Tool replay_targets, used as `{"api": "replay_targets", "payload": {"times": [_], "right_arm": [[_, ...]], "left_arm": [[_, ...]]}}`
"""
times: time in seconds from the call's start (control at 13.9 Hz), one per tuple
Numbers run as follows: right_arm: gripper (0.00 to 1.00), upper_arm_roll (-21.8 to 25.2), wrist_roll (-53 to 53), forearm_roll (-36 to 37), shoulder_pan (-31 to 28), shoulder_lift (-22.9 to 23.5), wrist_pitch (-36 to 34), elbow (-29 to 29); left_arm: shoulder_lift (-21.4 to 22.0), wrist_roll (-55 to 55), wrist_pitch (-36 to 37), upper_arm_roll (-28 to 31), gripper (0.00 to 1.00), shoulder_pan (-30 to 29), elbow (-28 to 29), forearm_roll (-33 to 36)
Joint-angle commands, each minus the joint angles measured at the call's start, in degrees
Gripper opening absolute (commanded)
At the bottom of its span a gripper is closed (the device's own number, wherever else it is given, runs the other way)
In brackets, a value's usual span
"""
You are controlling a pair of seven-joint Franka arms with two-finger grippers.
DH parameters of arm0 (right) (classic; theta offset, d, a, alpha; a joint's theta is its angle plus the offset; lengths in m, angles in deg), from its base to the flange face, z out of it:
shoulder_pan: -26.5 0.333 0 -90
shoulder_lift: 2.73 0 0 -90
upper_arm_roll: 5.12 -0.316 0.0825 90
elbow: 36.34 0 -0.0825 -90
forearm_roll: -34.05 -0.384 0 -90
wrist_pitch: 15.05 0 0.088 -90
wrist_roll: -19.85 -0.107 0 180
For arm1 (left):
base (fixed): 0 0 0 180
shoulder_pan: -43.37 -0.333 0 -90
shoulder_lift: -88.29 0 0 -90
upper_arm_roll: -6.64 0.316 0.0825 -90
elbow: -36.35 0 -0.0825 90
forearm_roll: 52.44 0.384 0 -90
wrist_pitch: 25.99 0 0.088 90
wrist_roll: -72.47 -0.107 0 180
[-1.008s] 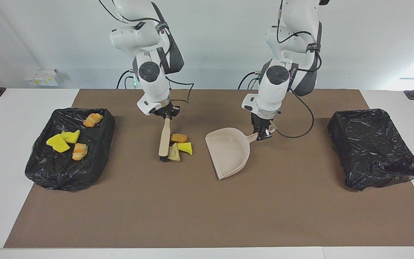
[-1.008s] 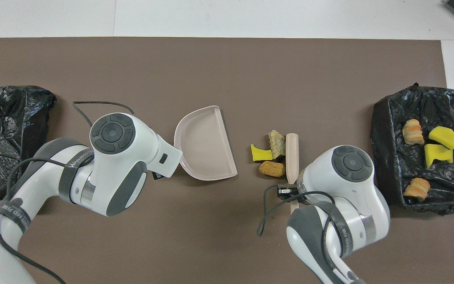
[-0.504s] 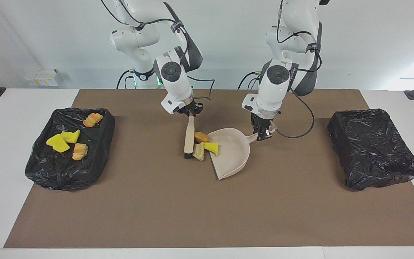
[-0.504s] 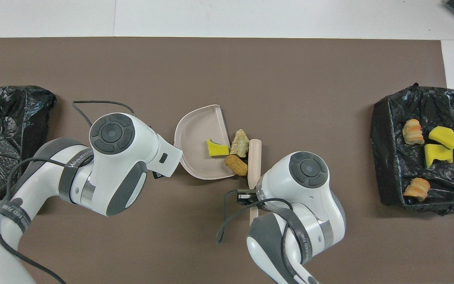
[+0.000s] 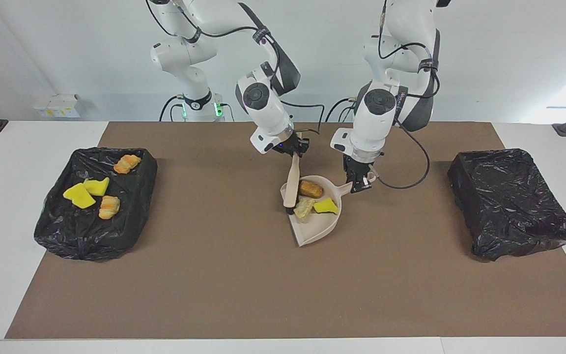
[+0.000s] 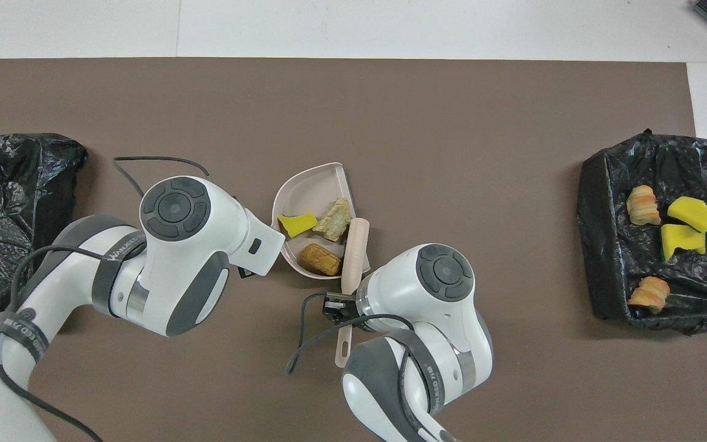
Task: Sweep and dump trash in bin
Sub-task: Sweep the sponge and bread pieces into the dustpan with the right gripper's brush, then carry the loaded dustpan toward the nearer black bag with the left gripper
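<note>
Right gripper point(image 5: 295, 149) clamped on the brush point(image 5: 291, 186) handle, over the middle of the mat point(image 5: 243, 275). Brush slants down, bristle end at the open edge of the dustpan point(image 5: 312, 231).

Left gripper point(image 5: 360, 182) closed on the dustpan's handle, at the pan's end nearer the robots. Pan lies on the mat between the 2 arms.

Trash: 3 pieces inside the pan, just beside the brush head: brown lump point(image 5: 310, 189), pale tan chunk point(image 5: 304, 207), yellow wedge point(image 5: 326, 206). Lump sits nearest the robots; chunk and wedge side by side, touching or nearly so.

4 more pieces in the black-lined bin point(image 5: 67, 236) toward the right arm's end of the table: 2 yellow wedges point(image 5: 86, 191), 2 orange-brown lumps point(image 5: 109, 206).

A second black-lined bin point(image 5: 514, 201) toward the left arm's end.
</note>
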Motion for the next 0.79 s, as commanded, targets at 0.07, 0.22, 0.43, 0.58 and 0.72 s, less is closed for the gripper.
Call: {"api": "replay_targets", "payload": {"times": [0.07,0.22,0.43,0.58,0.72], "right_arm": [[0.0,0.5,-1.3,-0.8,-0.5,-0.5,-4.9,-2.1],[0.0,0.7,-0.9,0.0,-3.3,-3.3,-10.5,-2.3],[0.0,0.7,-0.5,3.9,-6.5,-7.0,-17.9,-2.5],[0.0,0.6,-0.8,8.4,-7.1,-9.2,-21.9,-2.5],[0.0,0.3,-1.4,12.3,-6.2,-10.7,-23.8,-1.9]], "left_arm": [[-0.3,-2.0,-1.5,-0.1,0.0,-0.3,-0.6,0.7],[-1.0,-2.6,-1.5,-0.1,0.0,-0.2,-1.8,0.7],[-1.2,-2.7,-1.5,-0.3,0.0,-0.1,-2.3,0.7],[-1.2,-5.0,-1.5,-0.4,0.0,0.2,-2.4,0.6],[-1.2,-9.5,-1.7,-0.4,0.0,0.0,-2.4,-0.2]]}}
